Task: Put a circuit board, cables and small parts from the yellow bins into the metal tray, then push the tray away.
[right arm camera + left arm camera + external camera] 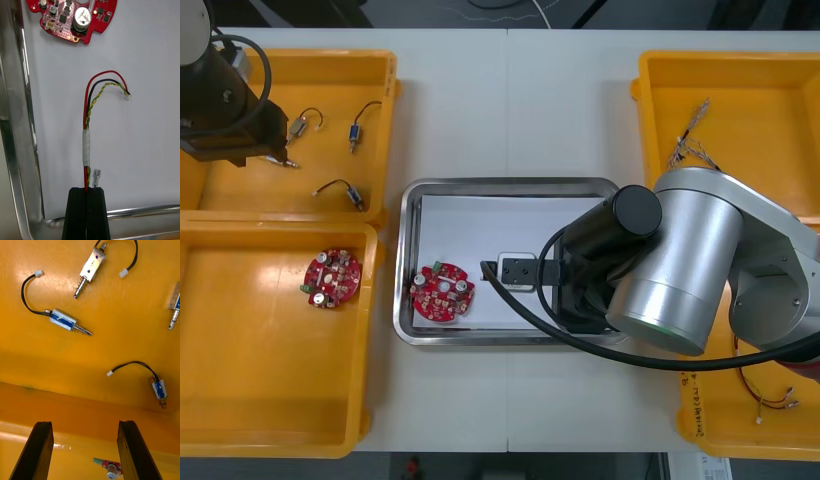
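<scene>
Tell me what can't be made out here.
- Front view: the right arm hides the right gripper and the red and yellow cable it holds over the metal tray.
- Right wrist view: the edge cuts off the circuit board.
- Left wrist view: past the open left gripper, the edge cuts off one small metal part in the yellow bin.

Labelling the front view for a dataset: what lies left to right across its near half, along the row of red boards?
Near-left yellow bin → circuit board in the bin → left rim of the metal tray → circuit board in the tray → right arm.
</scene>
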You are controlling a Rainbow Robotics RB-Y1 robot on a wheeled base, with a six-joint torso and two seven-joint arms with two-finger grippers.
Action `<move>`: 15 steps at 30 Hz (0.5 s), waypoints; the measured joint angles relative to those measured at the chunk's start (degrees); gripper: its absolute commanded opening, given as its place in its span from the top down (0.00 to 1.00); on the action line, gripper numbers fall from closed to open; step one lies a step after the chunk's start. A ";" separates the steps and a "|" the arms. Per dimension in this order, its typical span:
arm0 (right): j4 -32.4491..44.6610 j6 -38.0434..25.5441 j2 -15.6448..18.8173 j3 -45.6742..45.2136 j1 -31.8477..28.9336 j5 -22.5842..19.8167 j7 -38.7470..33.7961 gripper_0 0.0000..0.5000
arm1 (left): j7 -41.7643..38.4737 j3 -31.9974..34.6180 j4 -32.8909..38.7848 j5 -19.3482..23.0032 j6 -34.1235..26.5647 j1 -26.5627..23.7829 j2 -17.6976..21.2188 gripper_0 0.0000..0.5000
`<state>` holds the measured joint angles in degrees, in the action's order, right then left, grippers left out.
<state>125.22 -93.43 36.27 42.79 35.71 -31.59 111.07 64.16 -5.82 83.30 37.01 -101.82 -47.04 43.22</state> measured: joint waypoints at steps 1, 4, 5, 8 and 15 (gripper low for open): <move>-0.29 0.19 -0.05 0.06 0.00 0.00 0.98 1.00 | 0.00 0.00 -0.52 -0.01 0.58 0.00 0.00 0.00; -0.91 0.81 -0.11 0.09 0.00 0.05 2.41 1.00 | 0.00 0.00 -2.40 -0.02 3.17 -0.01 0.00 0.00; -1.11 0.88 -0.11 0.12 0.00 0.07 3.25 1.00 | 0.00 0.00 -2.91 -0.02 3.96 -0.01 0.00 0.00; -2.27 1.22 -0.12 0.53 0.00 0.41 8.70 1.00 | 0.00 0.00 -4.71 -0.02 6.54 -0.01 0.00 0.00; -6.93 4.69 -0.13 1.68 0.00 0.87 12.29 1.00 | 0.00 0.00 -8.82 0.00 11.90 -0.01 0.00 0.00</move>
<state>118.29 -88.74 36.14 44.48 35.71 -30.71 123.36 64.16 -5.82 74.48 37.01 -89.91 -47.05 43.22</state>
